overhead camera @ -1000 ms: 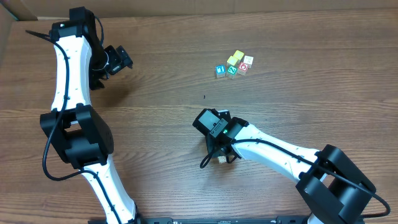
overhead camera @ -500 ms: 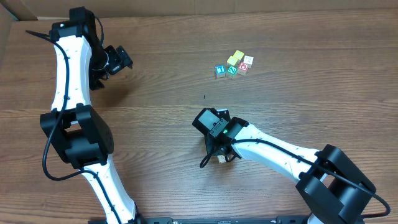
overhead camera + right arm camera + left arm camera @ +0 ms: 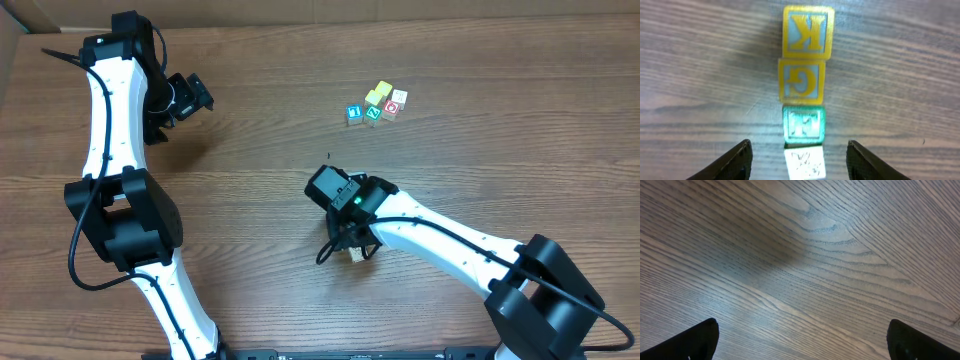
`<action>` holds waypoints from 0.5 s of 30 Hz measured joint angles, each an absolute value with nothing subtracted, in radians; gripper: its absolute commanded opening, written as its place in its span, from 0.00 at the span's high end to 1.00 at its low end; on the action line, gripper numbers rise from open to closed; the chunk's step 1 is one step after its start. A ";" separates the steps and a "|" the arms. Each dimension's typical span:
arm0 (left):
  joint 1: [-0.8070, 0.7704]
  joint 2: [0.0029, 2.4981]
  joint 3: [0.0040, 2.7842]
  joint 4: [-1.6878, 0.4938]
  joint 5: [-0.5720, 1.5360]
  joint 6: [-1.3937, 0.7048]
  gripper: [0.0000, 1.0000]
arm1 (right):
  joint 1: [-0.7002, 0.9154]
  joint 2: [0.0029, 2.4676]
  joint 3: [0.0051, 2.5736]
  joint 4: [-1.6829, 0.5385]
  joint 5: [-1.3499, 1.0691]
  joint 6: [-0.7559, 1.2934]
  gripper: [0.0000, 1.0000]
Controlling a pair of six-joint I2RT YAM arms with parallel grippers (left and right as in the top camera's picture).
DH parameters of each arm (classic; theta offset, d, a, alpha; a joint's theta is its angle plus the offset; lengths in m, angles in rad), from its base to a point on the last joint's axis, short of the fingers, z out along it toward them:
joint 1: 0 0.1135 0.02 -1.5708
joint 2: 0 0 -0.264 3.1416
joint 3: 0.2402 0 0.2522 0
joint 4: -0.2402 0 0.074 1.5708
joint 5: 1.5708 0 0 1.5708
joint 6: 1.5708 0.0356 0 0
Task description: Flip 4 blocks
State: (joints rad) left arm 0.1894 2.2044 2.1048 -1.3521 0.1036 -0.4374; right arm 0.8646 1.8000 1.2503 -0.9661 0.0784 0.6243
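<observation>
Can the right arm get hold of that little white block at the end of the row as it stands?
Probably yes. The right pincer is open with its fingers higher than the white block, nothing between. The green block just beyond it lies clear of the fingers.

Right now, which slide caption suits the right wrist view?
Open right gripper above cream wooden cube, ending a line: green cube, yellow G cube, yellow K cube.

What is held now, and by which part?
Nothing is held. The right gripper is open above the blocks, not touching; the left gripper is open.
</observation>
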 measured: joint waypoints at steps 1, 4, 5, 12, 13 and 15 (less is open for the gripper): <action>0.189 2.204 2.105 -1.352 0.104 -0.437 0.00 | 0.865 1.800 1.250 -0.974 0.072 0.624 0.39; 0.187 2.204 2.105 -1.352 0.104 -0.437 0.00 | 0.865 1.800 1.239 -0.974 0.055 0.624 0.39; 0.185 2.204 2.105 -1.352 0.103 -0.437 0.00 | 0.865 1.800 1.229 -0.961 0.053 0.624 0.39; 0.183 2.204 2.105 -1.352 0.104 -0.437 0.00 | 0.865 1.800 1.117 -0.865 0.048 0.625 0.49; 0.183 2.204 2.105 -1.352 0.104 -0.437 0.00 | 0.865 1.800 1.110 -0.863 0.048 0.624 0.50; 0.183 2.204 2.105 -1.352 0.104 -0.437 0.00 | 0.865 1.800 1.106 -0.864 0.048 0.624 0.56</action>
State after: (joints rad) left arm 0.1829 2.2044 2.1048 -1.3521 0.1036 -0.4374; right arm 0.8646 1.8000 1.1065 -0.8642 0.0479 0.6235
